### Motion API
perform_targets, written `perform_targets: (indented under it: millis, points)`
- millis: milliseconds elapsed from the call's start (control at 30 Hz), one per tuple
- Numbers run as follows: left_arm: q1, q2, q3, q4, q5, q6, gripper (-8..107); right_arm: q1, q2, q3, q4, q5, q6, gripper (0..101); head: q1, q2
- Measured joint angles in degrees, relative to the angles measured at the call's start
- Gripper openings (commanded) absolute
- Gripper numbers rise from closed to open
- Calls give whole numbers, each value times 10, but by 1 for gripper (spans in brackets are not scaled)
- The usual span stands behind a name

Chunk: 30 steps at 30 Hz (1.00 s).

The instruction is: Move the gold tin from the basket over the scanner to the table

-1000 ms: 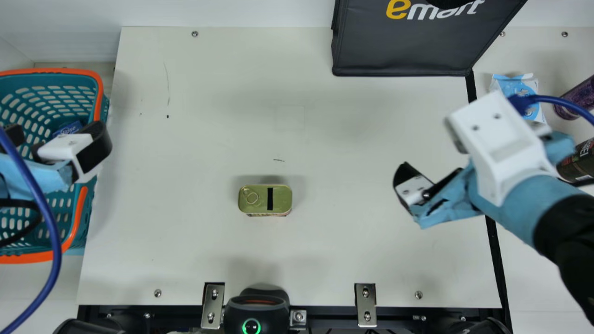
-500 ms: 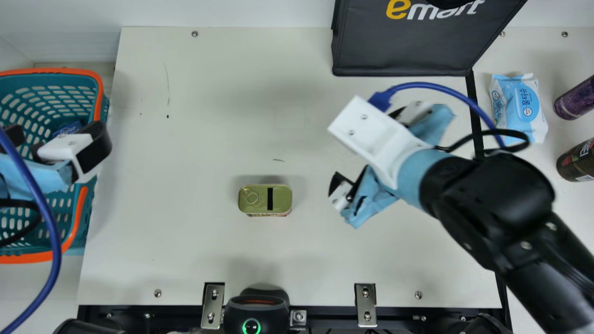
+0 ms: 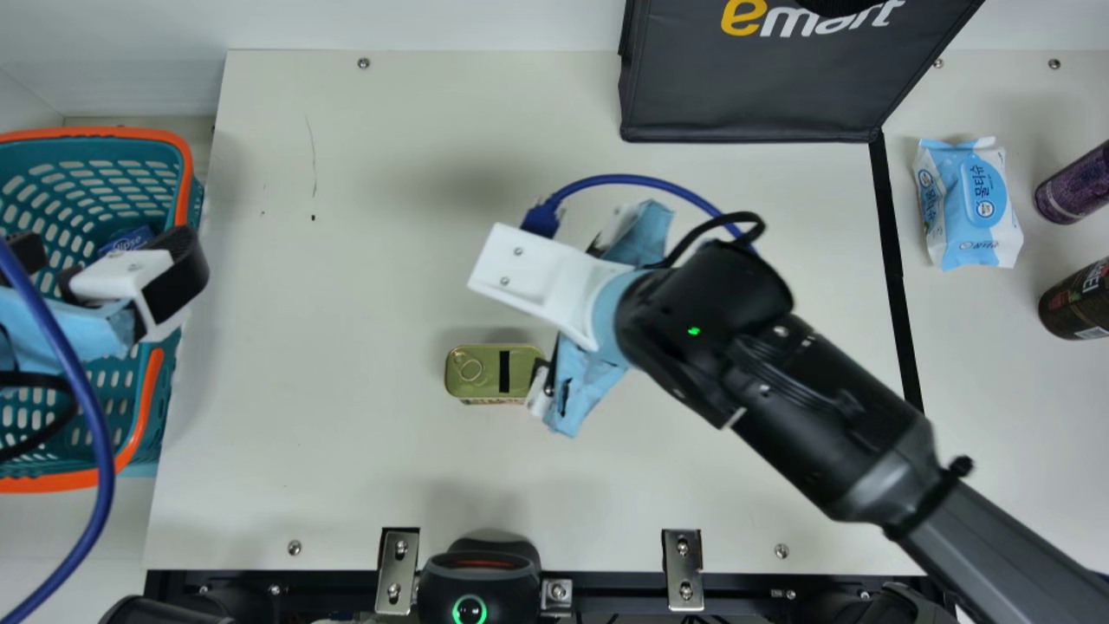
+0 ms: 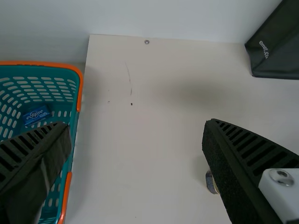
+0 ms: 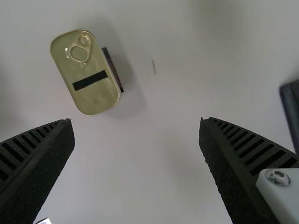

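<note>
Our right pincer (image 5: 136, 122), open and empty, hangs near one end of the gold tin (image 3: 494, 371), which sits on the table (image 3: 346, 468); our left pincer (image 4: 136, 125), spread too, is at the edge of the basket (image 3: 184, 182). Because the tin lies off-centre to the right pincer's gap, lowering without realigning could make one finger (image 5: 44, 163) strike its lid (image 5: 97, 101), or a skewed grip could drop it before the scanner (image 3: 481, 585).

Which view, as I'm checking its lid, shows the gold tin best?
The right wrist view: the gold tin is large there, its lid whole. The main view has it smaller, one end behind the right gripper; the left wrist view, a sliver beside the left gripper.
</note>
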Motion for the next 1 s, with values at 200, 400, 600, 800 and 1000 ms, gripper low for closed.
perform_targets:
  millis: [200, 400, 600, 800, 1000]
  points:
    - [0, 0, 0, 0, 0, 0, 90, 22, 47, -23, 24, 6, -48, 95, 0, 0]
    - [0, 0, 0, 0, 0, 0, 90, 41, 86, -45, 46, 16, -98, 95, 0, 0]
    - [0, 0, 0, 0, 0, 0, 90, 59, 120, -64, 60, 24, -136, 95, 0, 0]
    - [0, 0, 0, 0, 0, 0, 90, 72, 151, -77, 63, 28, -166, 95, 0, 0]
    - [0, 0, 0, 0, 0, 0, 90, 78, 175, -81, 51, 29, -182, 95, 0, 0]
